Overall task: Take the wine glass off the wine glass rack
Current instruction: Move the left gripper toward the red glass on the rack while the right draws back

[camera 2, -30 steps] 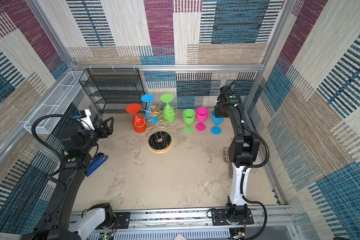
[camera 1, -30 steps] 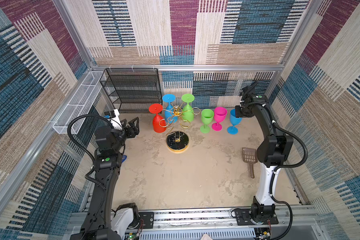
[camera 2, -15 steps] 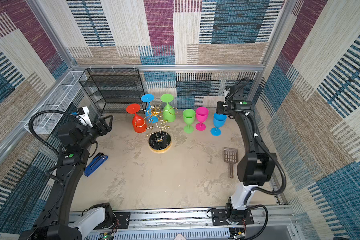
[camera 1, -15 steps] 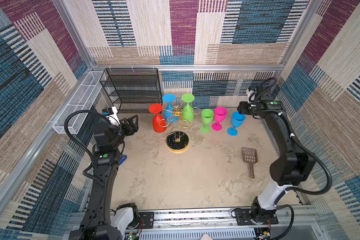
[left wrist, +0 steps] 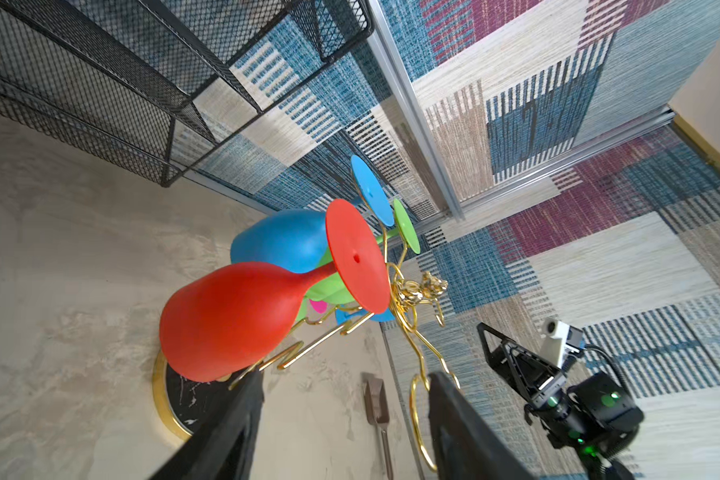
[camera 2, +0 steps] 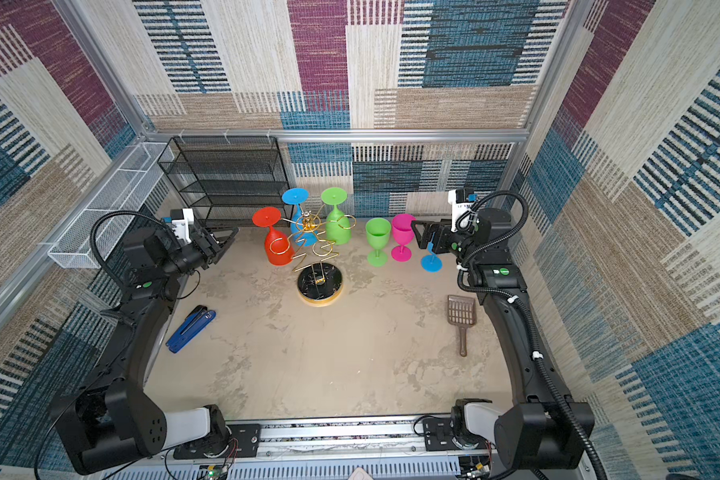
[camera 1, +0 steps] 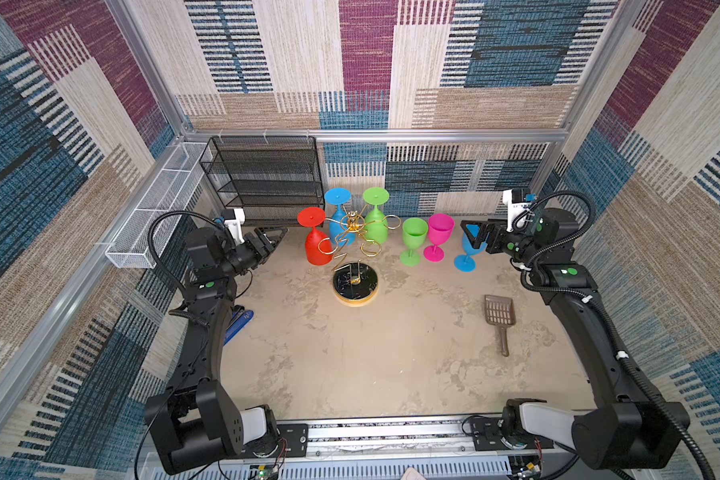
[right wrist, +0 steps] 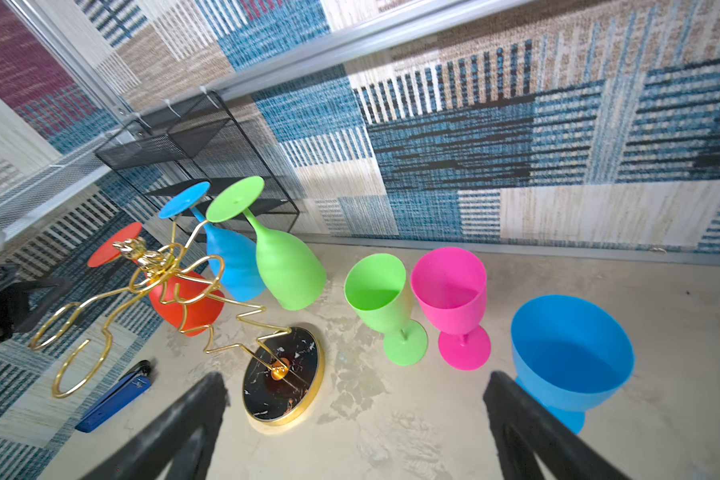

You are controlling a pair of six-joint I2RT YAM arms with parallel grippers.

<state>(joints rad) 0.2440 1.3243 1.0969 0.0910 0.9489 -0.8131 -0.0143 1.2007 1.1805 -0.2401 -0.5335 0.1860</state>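
Observation:
The gold wire wine glass rack point(camera 1: 352, 239) stands on its round black base point(camera 1: 355, 286) at the back middle. Three wine glasses hang upside down on it: red point(camera 1: 317, 247), blue point(camera 1: 338, 216) and green point(camera 1: 376, 222). Upright on the table to the rack's right are a green point(camera 1: 413, 241), a pink point(camera 1: 438, 235) and a blue glass point(camera 1: 466, 255). My left gripper point(camera 1: 273, 241) is open, a short way left of the red glass point(left wrist: 233, 316), holding nothing. My right gripper point(camera 1: 474, 235) is open wide beside the standing blue glass point(right wrist: 570, 349), which is outside its jaws.
A black mesh shelf unit point(camera 1: 267, 174) stands at the back left, to the left of the rack. A long white mesh basket point(camera 1: 159, 208) runs along the left wall. A brown slotted scoop point(camera 1: 500, 320) lies at the right, and a blue stapler point(camera 2: 190, 328) lies by the left arm.
The right arm's elbow has swung out to the right and its jaws have opened wide by the standing blue glass. The left gripper has edged toward the rack.

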